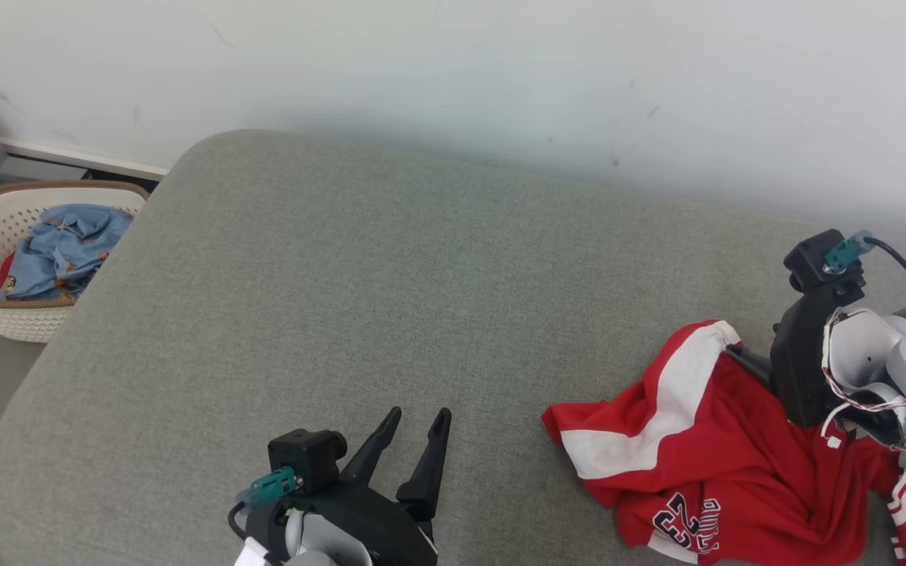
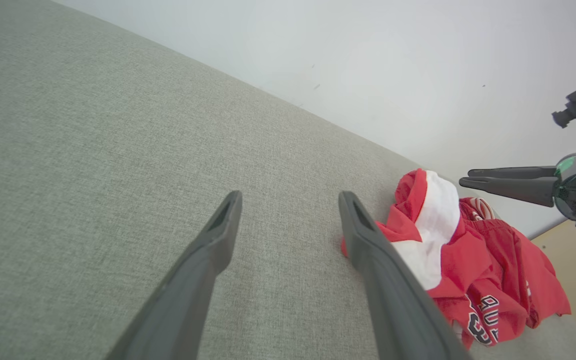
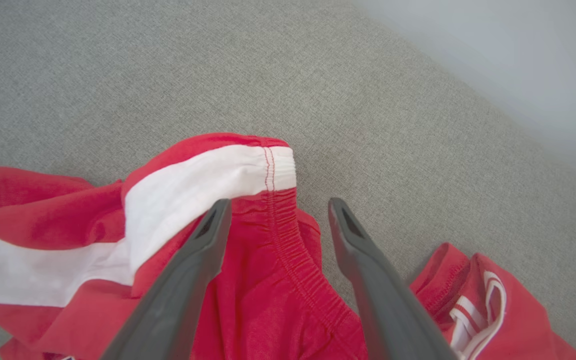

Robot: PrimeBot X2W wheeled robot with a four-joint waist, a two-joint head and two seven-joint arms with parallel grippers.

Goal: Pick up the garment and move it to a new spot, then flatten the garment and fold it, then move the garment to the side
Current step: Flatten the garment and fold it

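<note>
Right claw spread wide, gripping nothing. Its arm reaches in angled down from the right, over the crumpled red-and-white fabric garment at the right end of the grey upholstered cushion. The left wrist view shows a gap between them. Left claw wide, empty, low over bare cushion. Far left in my head view: white plastic basket, blue cloth inside.
</note>
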